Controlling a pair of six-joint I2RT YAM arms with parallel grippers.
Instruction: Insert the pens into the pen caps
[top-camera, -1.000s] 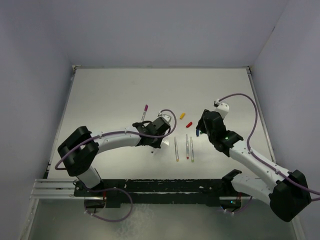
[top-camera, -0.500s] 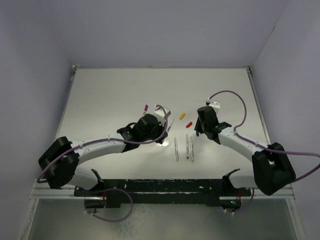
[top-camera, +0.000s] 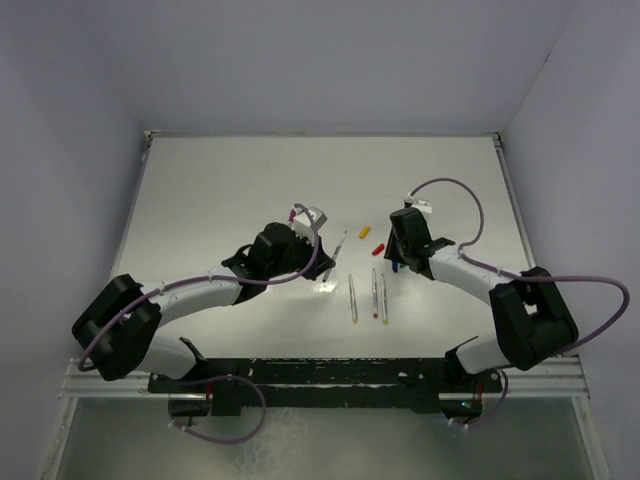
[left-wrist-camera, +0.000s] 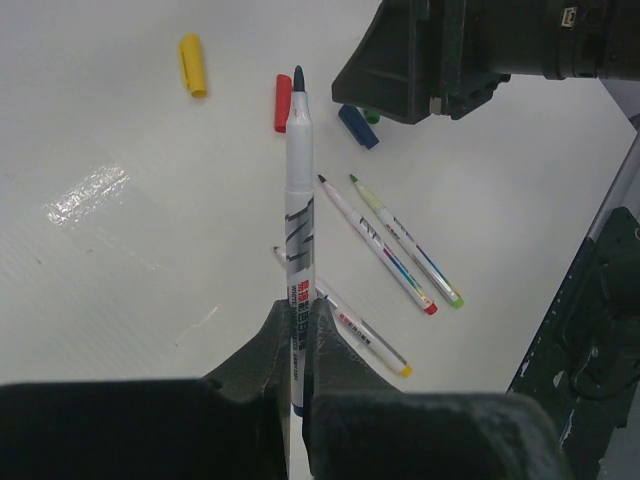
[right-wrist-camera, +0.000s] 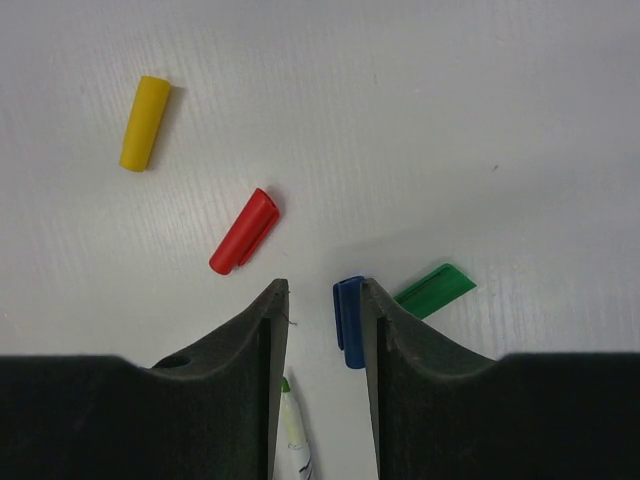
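Note:
My left gripper (left-wrist-camera: 298, 312) (top-camera: 325, 268) is shut on the lower end of a silver-grey pen (left-wrist-camera: 298, 200) (top-camera: 339, 247). Its dark blue tip points toward the caps. My right gripper (right-wrist-camera: 324, 295) (top-camera: 397, 262) is down at the table and open around the blue cap (right-wrist-camera: 348, 320). The cap lies against the right finger, and a gap shows at the left finger. The green cap (right-wrist-camera: 434, 290) sits just outside the right finger. The red cap (right-wrist-camera: 244, 231) (top-camera: 378, 247) and yellow cap (right-wrist-camera: 145, 123) (top-camera: 364, 231) lie farther out. Three pens (top-camera: 375, 293) lie side by side on the table.
The three loose pens show in the left wrist view with red (left-wrist-camera: 375, 245), green (left-wrist-camera: 405, 240) and yellow (left-wrist-camera: 350, 325) ends. A green-tipped pen (right-wrist-camera: 294, 425) reaches under my right gripper's left finger. The black base rail (top-camera: 320, 385) runs along the near edge.
The left arm carried its pen up and right, toward the caps. The right gripper came down over the blue cap and its jaws narrowed.

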